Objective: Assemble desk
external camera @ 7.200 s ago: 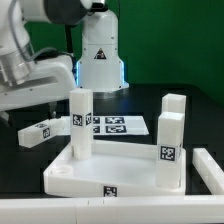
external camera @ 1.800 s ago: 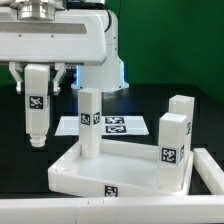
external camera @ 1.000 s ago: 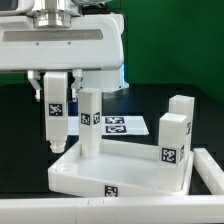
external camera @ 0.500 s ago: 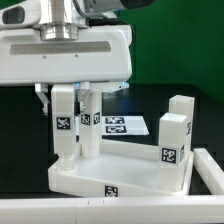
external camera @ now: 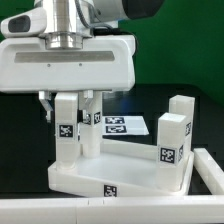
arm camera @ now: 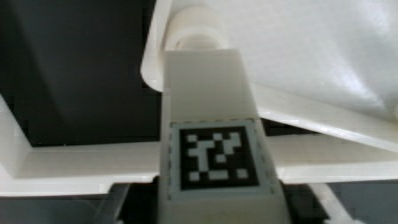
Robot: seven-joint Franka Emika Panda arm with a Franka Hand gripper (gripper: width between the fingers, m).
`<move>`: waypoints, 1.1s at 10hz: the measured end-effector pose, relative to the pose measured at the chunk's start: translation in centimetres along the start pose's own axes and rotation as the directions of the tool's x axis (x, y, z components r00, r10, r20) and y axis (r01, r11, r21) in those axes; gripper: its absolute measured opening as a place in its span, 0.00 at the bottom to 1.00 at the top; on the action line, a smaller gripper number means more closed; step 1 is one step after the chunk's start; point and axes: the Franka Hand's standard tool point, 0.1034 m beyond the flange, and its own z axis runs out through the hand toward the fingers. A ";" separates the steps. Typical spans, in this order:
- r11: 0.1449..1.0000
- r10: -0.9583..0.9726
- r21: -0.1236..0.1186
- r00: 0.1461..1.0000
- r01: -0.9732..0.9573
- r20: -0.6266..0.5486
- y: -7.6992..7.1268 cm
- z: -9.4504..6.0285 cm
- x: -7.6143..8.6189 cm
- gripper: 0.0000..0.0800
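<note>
One white tray-like tabletop [external camera: 120,170] sits low in the exterior view. Four white square-section legs show there: one [external camera: 66,130] at left of centre under the arm, one [external camera: 88,125] just behind it, and two at the right, a nearer one [external camera: 170,145] and a farther one [external camera: 181,108]. One marker board [external camera: 120,127] lies mid-frame. One gripper [external camera: 68,100] hangs at upper left.

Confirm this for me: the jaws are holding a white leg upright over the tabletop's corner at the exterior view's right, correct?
Not quite. The leg in the gripper stands upright over the tabletop corner at the exterior view's left, not its right. The exterior view shows it.
</note>
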 end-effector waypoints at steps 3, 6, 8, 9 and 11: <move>1.000 -0.006 -0.019 1.000 0.005 -0.030 0.0 0.1 0.0 0.36; 1.000 -0.005 -0.019 1.000 0.004 -0.030 0.0 0.1 0.0 0.55; 1.000 -0.005 -0.020 1.000 0.004 -0.030 0.0 0.1 0.0 0.78; 1.000 -0.005 -0.020 1.000 0.004 -0.030 0.0 0.1 0.0 0.78; 1.000 0.008 0.006 1.000 -0.008 0.006 -0.5 0.2 -0.2 0.81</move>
